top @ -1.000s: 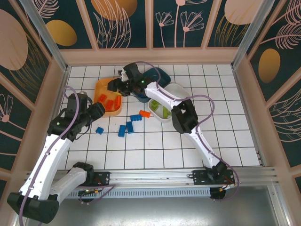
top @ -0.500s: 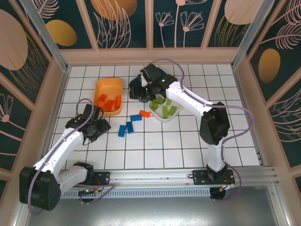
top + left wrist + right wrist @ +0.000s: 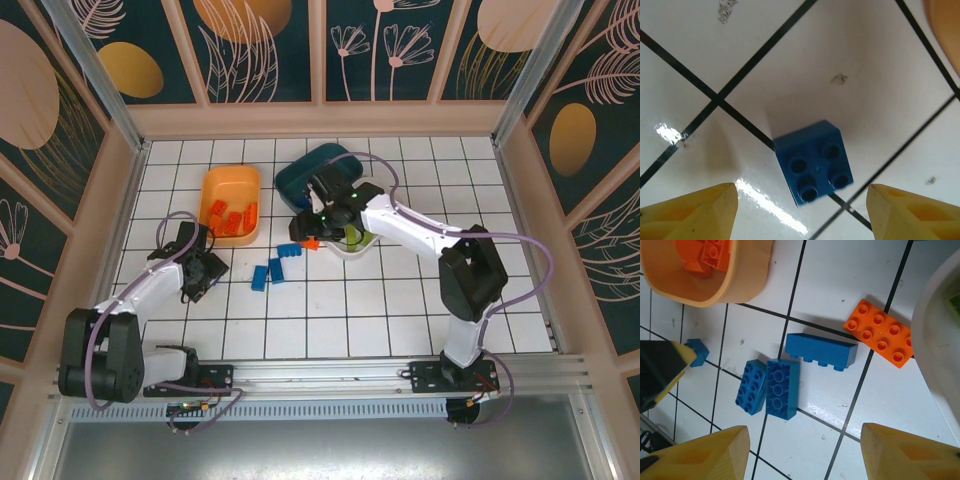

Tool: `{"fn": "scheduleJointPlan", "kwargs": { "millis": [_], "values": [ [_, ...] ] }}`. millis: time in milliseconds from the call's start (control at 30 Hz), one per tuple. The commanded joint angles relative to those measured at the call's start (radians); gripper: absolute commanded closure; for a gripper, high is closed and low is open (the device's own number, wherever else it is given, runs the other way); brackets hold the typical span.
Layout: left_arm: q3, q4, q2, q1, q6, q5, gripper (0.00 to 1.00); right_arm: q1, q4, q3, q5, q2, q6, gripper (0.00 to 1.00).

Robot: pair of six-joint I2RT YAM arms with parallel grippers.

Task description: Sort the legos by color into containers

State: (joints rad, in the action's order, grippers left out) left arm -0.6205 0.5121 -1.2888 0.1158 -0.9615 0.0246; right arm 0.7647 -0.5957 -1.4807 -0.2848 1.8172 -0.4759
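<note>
On the bench, between the spread fingers of the left hand (image 3: 801, 190), lies a small blue brick (image 3: 814, 162), studs up, touching neither finger. To its right, under the right hand (image 3: 802, 432), which is released and holds nothing, lie a long blue brick (image 3: 821, 351), two blue bricks (image 3: 767, 388) touching side by side, and an orange brick (image 3: 880, 340) just beside the white tray (image 3: 940, 355). Orange bricks (image 3: 232, 217) sit in the orange tray (image 3: 215, 185), green bricks (image 3: 357, 238) in the white tray; the teal tray (image 3: 298, 178) lies behind
</note>
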Motion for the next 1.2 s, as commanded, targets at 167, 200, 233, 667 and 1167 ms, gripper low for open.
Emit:
{"fn": "scheduleJointPlan", "kwargs": {
  "millis": [167, 200, 233, 667, 1167],
  "values": [
    [-0.03, -0.105, -0.109, -0.03, 0.026, -0.014, 0.33, -0.027, 0.032, 0.032, 0.006, -0.052, 0.02, 0.4],
    [-0.031, -0.116, -0.126, -0.03, 0.023, -0.021, 0.34, -0.029, 0.031, 0.032, 0.006, -0.05, 0.022, 0.4],
    [-0.034, -0.124, -0.139, -0.03, 0.023, -0.025, 0.35, -0.031, 0.031, 0.031, 0.004, -0.05, 0.022, 0.4],
    [-0.074, -0.12, -0.18, -0.03, 0.064, -0.056, 0.66, -0.044, 0.047, 0.03, -0.018, -0.047, 0.022, 0.4],
    [-0.145, -0.108, 0.155, -0.028, -0.022, -0.384, 0.7, -0.26, 0.168, 0.285, -0.049, -0.256, -0.099, 0.4]
  ]
}}
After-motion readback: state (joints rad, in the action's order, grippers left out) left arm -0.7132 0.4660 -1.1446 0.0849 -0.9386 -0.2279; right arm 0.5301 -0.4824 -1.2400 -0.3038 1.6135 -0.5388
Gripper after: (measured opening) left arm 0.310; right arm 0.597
